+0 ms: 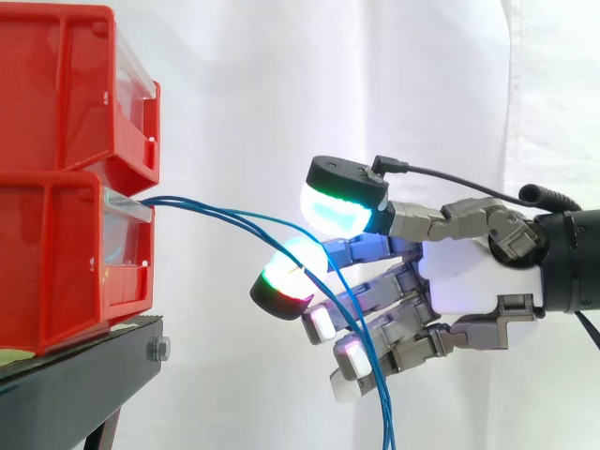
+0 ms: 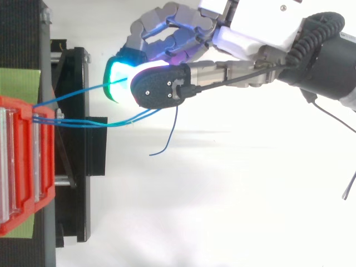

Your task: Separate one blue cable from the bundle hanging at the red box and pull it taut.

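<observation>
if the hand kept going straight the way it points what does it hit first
The blue cables lie across the hand. Beyond them, probably the front of the lower red bin; from above the hand lines up near that bin's end, so it may just clip it.

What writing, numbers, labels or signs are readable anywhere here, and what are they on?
None: no readable word, number, label or sign stands on the red bins, the black stand, the blue cables or the hand, in the side view or the top view.
</observation>
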### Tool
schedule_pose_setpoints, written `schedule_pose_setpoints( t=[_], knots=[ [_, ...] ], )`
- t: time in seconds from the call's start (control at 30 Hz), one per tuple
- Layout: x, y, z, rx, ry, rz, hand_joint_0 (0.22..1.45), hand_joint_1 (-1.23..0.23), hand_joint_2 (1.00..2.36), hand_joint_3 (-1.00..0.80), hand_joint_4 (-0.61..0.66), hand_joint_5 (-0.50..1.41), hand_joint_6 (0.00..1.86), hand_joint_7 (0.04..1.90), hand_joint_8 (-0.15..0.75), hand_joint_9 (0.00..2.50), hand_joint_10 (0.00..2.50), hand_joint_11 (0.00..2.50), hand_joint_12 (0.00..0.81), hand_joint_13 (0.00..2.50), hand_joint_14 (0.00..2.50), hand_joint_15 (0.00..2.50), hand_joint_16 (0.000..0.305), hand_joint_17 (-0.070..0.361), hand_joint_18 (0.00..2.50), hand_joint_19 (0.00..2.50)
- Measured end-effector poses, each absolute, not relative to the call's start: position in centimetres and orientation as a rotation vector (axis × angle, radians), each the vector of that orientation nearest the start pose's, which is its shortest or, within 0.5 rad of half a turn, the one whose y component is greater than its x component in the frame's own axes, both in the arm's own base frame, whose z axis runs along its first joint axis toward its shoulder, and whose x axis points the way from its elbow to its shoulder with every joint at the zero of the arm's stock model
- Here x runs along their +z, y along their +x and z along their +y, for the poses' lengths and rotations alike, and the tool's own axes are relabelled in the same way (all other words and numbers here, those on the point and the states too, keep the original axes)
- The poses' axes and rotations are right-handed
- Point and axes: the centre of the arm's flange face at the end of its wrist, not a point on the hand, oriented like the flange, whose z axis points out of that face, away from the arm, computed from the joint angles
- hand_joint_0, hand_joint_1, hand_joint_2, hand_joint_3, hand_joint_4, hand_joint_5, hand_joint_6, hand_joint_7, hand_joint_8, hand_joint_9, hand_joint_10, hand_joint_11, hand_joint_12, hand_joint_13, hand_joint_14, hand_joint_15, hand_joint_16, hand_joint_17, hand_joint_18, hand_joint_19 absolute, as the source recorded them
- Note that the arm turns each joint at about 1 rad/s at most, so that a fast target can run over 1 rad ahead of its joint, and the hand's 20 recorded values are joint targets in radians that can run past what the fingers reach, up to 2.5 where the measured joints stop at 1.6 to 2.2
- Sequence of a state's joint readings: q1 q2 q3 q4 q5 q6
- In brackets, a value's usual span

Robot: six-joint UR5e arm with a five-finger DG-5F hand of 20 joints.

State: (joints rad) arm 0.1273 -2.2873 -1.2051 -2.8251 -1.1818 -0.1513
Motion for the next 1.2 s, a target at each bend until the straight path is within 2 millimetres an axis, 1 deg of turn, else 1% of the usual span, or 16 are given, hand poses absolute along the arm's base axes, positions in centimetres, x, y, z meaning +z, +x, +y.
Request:
schedule_pose_setpoints(
  t=[0.47,0.77,1.2],
  knots=[
    [24.3,75.0,-8.6,0.887,1.259,1.1,0.54,-0.48,1.0,-0.5,0.1,-0.27,0.84,0.85,0.289,0.66,0.02,1.19,0.382,0.9,0.02,0.85,0.058,0.131,0.58,0.57],
    [23.4,74.7,-8.8,0.887,1.259,1.097,0.54,-0.48,1.0,-0.5,0.1,-0.27,0.84,0.84,0.289,0.66,0.02,1.18,0.381,0.91,0.02,0.85,0.058,0.131,0.58,0.57],
    [23.3,74.7,-9.2,0.887,1.258,1.088,0.55,-0.5,1.0,-0.5,0.09,-0.27,0.84,0.85,0.289,0.66,0.02,1.18,0.377,0.91,0.02,0.85,0.058,0.131,0.58,0.57]
  ],
)
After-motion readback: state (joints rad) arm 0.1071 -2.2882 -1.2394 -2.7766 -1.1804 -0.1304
